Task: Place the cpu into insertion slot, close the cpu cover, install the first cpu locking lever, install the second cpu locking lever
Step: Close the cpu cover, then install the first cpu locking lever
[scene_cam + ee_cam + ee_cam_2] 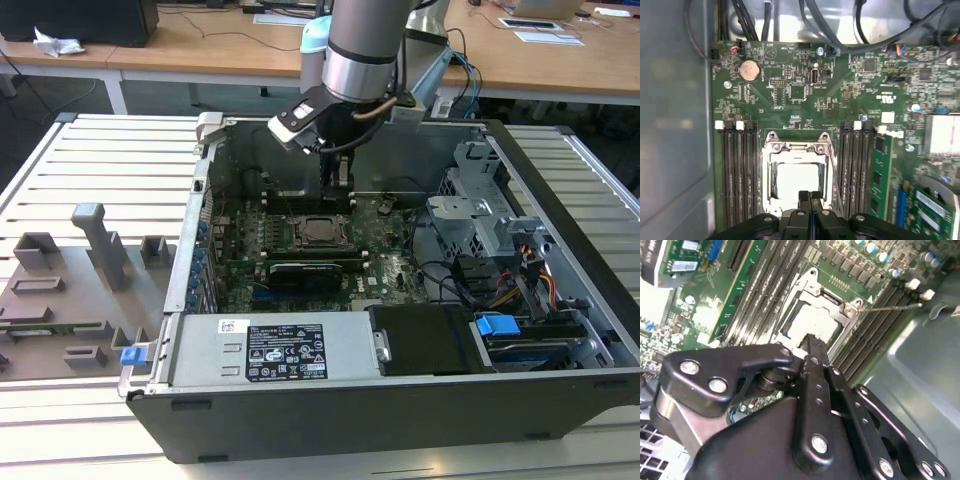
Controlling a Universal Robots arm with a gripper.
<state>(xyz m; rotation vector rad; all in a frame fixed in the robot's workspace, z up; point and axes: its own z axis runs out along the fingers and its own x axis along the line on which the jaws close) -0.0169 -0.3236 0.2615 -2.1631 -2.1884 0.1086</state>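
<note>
The claw [810, 196] was found above the insertion slot [773, 187], its two black fingers pressed together with nothing between them. In the exterior view the claw [340, 188] hung inside the open computer case [300, 410], just above the slot, with the arm coming down from the far side. The cpu [797, 180] lay flat in the slot, its pale metal top showing through the window of the cpu cover [765, 165]. The cover lay down over the chip, framing it on all sides. In the second wrist view the claw [812, 342] stood close over the cpu [812, 322], though whether it touched could not be told. A thin wire lever [890, 305] ran out from one corner of the slot and across the memory slots [875, 325] beside it. Rows of memory slots [737, 170] flanked the slot on both sides, all on the green motherboard [790, 75]. The case rested on a slatted bench [110, 160]. A grey fixture plate [60, 290] lay well apart from the slot, outside the case wall.
</note>
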